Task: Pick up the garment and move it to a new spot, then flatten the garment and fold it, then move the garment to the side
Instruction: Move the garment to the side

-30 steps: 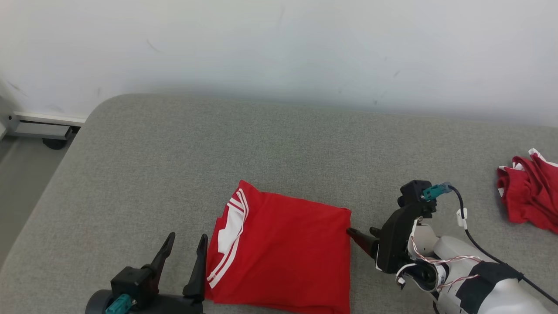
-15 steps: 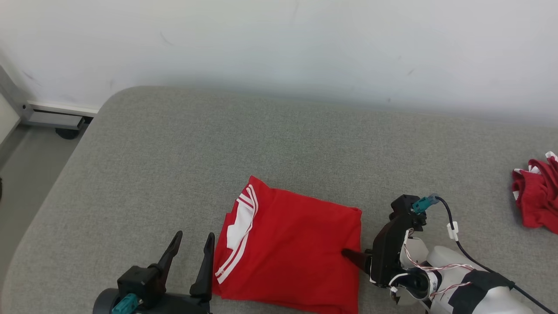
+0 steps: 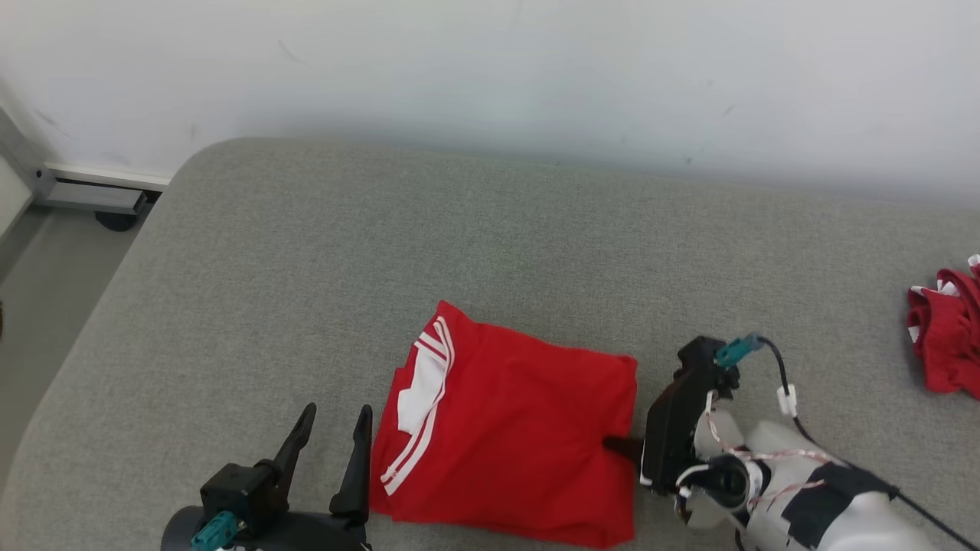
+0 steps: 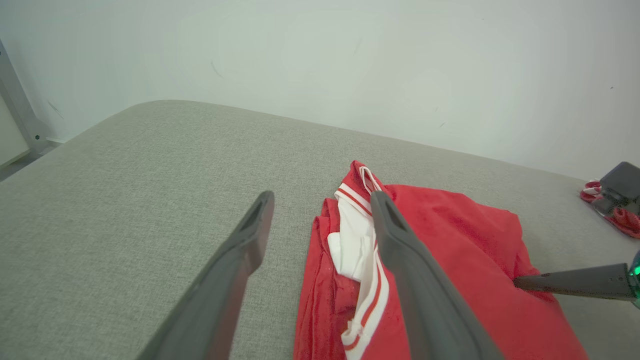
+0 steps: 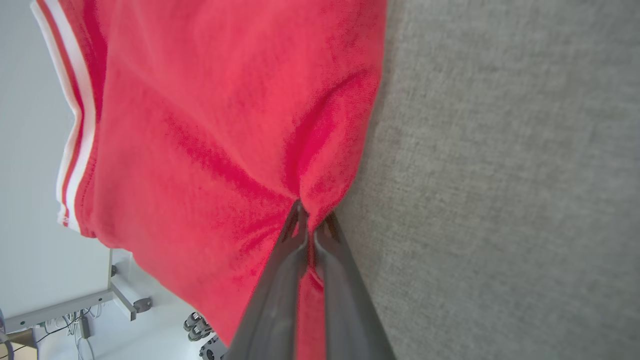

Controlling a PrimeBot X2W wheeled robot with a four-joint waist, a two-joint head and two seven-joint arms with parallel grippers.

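Our right claw [image 3: 612, 445] is clamped on the garment [image 3: 509, 451]. In the right wrist view its two dark fingers [image 5: 277, 300] meet at the tips with a fold of red cloth pinched between them, and the fabric puckers into creases that run away from the pinch. The grip sits on the garment edge nearest that claw, roughly midway along it. The rest of the garment lies ahead of the fingertips, folded into a rough rectangle and resting on the grey padded surface [image 3: 475, 252]. The white striped trim [image 3: 419, 392] is on the side of the garment farthest from the right claw, just beside our left claw [image 3: 337, 412]. The left claw stands wide, its fingers well spread and holding nothing. In the left wrist view one finger [image 4: 400, 250] crosses in front of the striped trim and the other is over bare grey surface; we cannot tell whether either finger touches anything. In that same view the right claw's closed fingers enter from the side and end at the garment's creased edge. A crumpled red item [image 3: 945, 337] lies well apart from both claws, behind the right claw's wrist. A teal plug [image 3: 735, 350] with a black cable sits on top of the right claw's housing.
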